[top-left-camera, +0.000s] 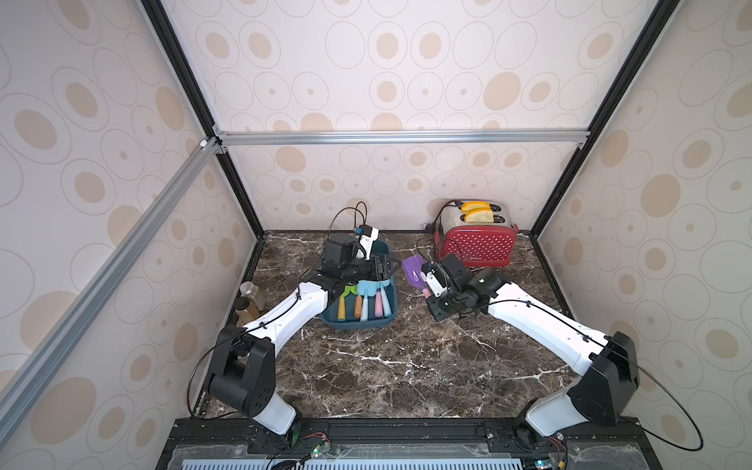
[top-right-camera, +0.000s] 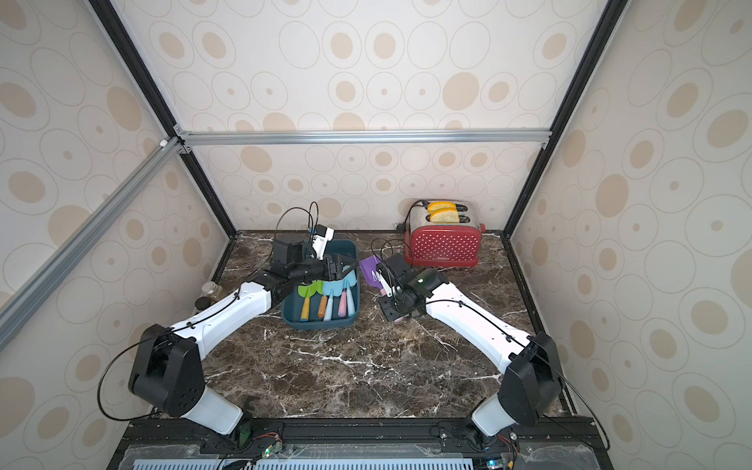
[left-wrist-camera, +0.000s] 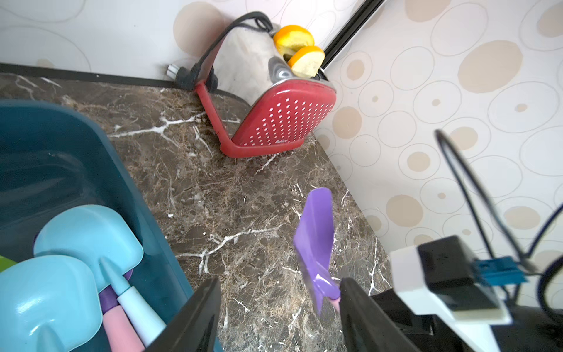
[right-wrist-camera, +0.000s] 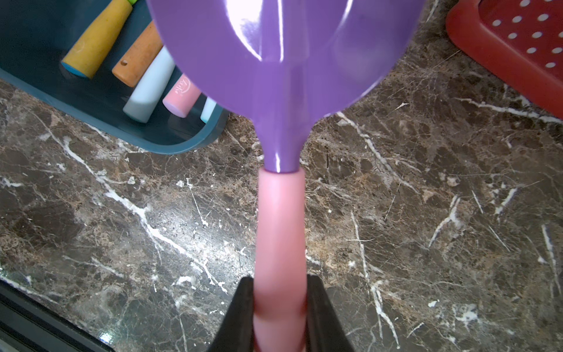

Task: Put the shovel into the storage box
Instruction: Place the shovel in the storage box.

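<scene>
Your right gripper (right-wrist-camera: 280, 292) pinches the pink handle of the purple shovel (right-wrist-camera: 283, 61), beside the storage box (right-wrist-camera: 182, 143). Your left gripper (left-wrist-camera: 278, 301) stands spread.

Three walls (top-left-camera: 386, 73) close in the scene, papered cream with beige ovals and thin grey rings. Black posts (top-left-camera: 183, 69) run up the two back corners. A silver rail (top-left-camera: 403, 136) crosses the back wall partway up, and a second rail (top-left-camera: 101, 280) slants along the left wall. The worktop (top-left-camera: 386, 366) is glossy dark brown marble with white veins, under soft, even light. A red toaster (top-left-camera: 476, 244) with white dots stands near the back right corner with two bread slices (top-left-camera: 478, 213) in its slots. Its black cord (left-wrist-camera: 213, 39) lies against the back wall. Two jars (top-left-camera: 249, 289) stand at the worktop's left edge. A black base (top-left-camera: 407, 431) runs along the front.
</scene>
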You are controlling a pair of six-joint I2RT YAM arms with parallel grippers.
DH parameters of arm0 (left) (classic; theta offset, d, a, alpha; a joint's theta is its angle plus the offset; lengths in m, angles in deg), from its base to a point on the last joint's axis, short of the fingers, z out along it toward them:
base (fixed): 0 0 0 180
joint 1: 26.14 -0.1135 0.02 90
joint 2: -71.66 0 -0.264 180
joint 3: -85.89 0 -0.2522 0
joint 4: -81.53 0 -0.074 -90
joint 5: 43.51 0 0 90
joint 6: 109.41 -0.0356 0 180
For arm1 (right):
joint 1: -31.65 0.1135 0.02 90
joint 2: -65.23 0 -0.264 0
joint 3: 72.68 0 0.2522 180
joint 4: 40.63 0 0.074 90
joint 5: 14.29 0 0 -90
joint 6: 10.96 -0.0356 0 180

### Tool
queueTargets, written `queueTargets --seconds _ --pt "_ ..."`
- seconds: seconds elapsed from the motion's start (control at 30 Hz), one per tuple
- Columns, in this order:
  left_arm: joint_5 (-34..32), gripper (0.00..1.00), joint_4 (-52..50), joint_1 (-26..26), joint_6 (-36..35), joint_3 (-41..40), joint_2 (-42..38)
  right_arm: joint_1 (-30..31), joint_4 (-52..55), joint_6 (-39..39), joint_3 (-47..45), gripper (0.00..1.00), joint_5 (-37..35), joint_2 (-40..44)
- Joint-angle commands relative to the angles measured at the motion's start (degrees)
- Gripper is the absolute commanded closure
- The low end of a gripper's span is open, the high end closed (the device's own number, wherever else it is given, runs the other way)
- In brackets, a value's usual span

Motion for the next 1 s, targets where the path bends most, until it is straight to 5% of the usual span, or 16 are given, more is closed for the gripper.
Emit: queueTargets --seconds 0.0,0.5,0.67,0.83,0.97 --pt "-0.5 0.35 -0.2 0.5 -1.1 -0.4 -0.9 0.4 -0.1 0.6 -0.5 1.0 -0.4 -1.1" --pt "3.5 0.41 7.6 2.4 4.9 0.8 8.0 1.5 -0.7 0.1 2.6 1.0 1.5 -0.8" --pt "4.5 0.57 9.9 2.8 7.1 0.9 9.1 2.5 -1.0 0.2 4.0 1.0 1.0 -1.7" --pt "5.7 0.92 11.4 2.9 9.0 0.7 9.3 3.1 -1.1 0.5 4.5 1.0 -0.5 -2.5" --pt "5.9 0.96 12.2 3.0 9.6 0.3 9.5 3.4 -1.5 0.6 4.7 0.99 -1.3 -3.0"
